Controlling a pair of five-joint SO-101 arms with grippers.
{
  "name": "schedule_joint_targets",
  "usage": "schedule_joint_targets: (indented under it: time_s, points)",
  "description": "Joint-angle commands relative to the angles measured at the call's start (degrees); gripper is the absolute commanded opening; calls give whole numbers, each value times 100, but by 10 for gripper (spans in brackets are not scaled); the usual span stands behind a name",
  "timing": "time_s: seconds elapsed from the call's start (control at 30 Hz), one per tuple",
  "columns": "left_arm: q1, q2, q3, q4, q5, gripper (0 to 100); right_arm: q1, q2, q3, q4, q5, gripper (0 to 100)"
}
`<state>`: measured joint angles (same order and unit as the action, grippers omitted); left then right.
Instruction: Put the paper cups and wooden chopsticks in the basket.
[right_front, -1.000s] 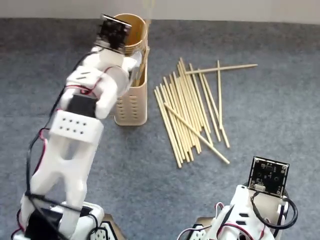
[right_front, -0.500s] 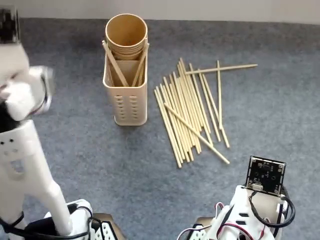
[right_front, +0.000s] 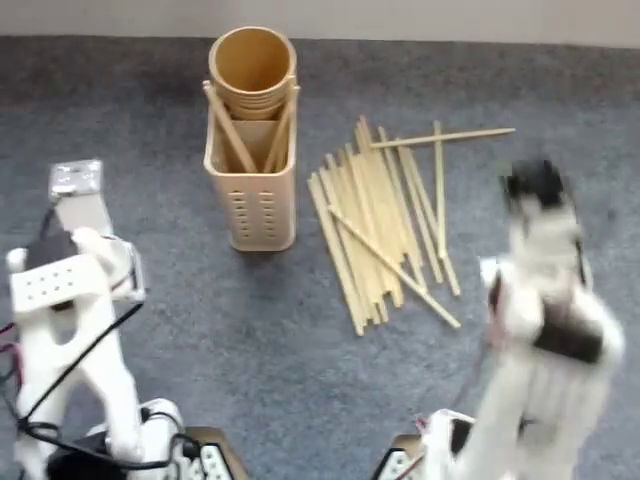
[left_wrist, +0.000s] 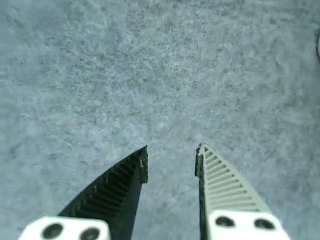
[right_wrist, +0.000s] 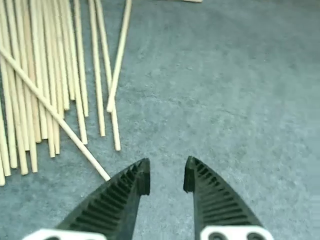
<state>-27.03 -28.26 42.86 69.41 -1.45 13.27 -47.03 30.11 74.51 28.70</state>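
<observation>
Pale wood, most of it not yet in the basket (right_front: 262, 215).

Done so far, by my reading:
- paper cups (right_front: 252, 60) nested in one stack, standing upright in the far end of the basket, rim well above the basket wall. No loose cup on the tabletop (right_front: 180, 330).
- a few chopsticks in the basket (right_front: 228, 125), leaning crosswise against the cup stack, tips poking out over the rim.

Left to do:
- loose chopsticks (right_front: 370, 215), a good many, lying flat on the tabletop just beside the basket. This looks like the bulk of the job; I'd put the task well under halfway.

Look of the loose sticks: thin, straight, light tan, plain. Most lie roughly parallel in a loose fan. One diagonal stick (right_front: 395, 268) rests across the bundle, and one crosswise stick (right_front: 445, 137) lies at the far end. A couple sit slightly apart on the side away from the basket.

Arms:
- left end effector (left_wrist: 171, 162): fingers parted to a moderate gap, nothing between them, over bare grey tabletop well apart from the sticks.
- right end effector (right_wrist: 166, 175): fingers parted narrowly, empty, above bare tabletop near the close ends of the loose sticks; the diagonal stick's end lies just beside one fingertip.
</observation>
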Motion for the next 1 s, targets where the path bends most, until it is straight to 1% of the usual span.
schedule_joint_targets:
  time_s: [0.0, 0.17, 0.27, 0.37, 0.5, 0.63, 0.73, 0.8, 0.87, 0.9, 0.97]
  points:
    - [110, -136, 365, -686, 264, 169, -875, 2457, -1815, -92, 79, 130]
    - [75, -136, 954, -1556, 237, 168, -1780, 3864, -2009, -259, 1073, 130]
    - [75, -136, 1095, -1626, 237, 168, -2062, 4435, -1991, -646, 1512, 133]
    - [110, -127, 1191, -1662, 229, 168, -2273, 4892, -2018, -910, 1213, 134]
    - [207, -127, 1525, -2259, 229, 168, -2387, 5499, -2026, -1569, 668, 134]
    - [418, -127, 1604, -2295, 229, 168, -2466, 6009, -2035, -2035, 237, 134]
    - [435, -127, 1604, -2295, 229, 168, -2510, 6404, -2035, -2202, 237, 123]
    - [435, -127, 1613, -2295, 229, 168, -2536, 6668, -2035, -2202, 220, 74]
    - [435, -127, 1613, -2295, 229, 168, -2536, 6914, -2044, -2202, 211, 2]
    - [435, -127, 1613, -2295, 229, 168, -2510, 7002, -2044, -2202, 202, 4]
    - [435, -127, 1613, -2295, 229, 168, -2492, 7134, -2044, -2202, 202, 41]
